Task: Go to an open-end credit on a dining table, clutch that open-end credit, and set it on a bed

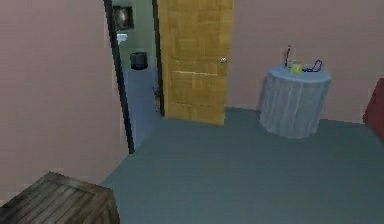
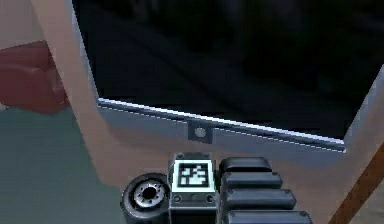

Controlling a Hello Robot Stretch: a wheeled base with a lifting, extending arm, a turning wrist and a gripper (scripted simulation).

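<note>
Pink walls (image 1: 50,80) and a blue-grey floor (image 1: 230,160) bound the room in the forward view. One round table (image 1: 294,105), draped to the floor in a pale blue cloth, stands by the far wall at the right. Three small things rest on its top: a yellow-green blob (image 1: 296,68), a dark looped thing (image 1: 316,69) just beside it, and a thin dark stalk (image 1: 288,52) standing upright near the blob. They are too small to tell whether any of them is the credit card.

Right of the table, at the picture's edge, sits one dark red shape (image 1: 377,110). Left of the table and well apart from it, one yellow wooden door (image 1: 195,60) stands open beside a dark-framed doorway (image 1: 140,90). Through the doorway one small dark thing (image 1: 138,60) shows against a bluish wall. One wooden crate (image 1: 60,200) sits in the lower left corner.

On the arm side, one large dark screen (image 2: 220,60) in a silver frame hangs close by, with one round button (image 2: 200,131) in the middle of its lower edge. One reddish-brown cushioned shape (image 2: 30,80) lies at the left.

At the bottom edge the arm (image 2: 250,190) appears as dark ribbed segments carrying one white square with black marks (image 2: 196,177). Left of that square the gripper (image 2: 148,197) shows as a round dark body. Its fingers cannot be made out, so I cannot tell whether it holds anything.
</note>
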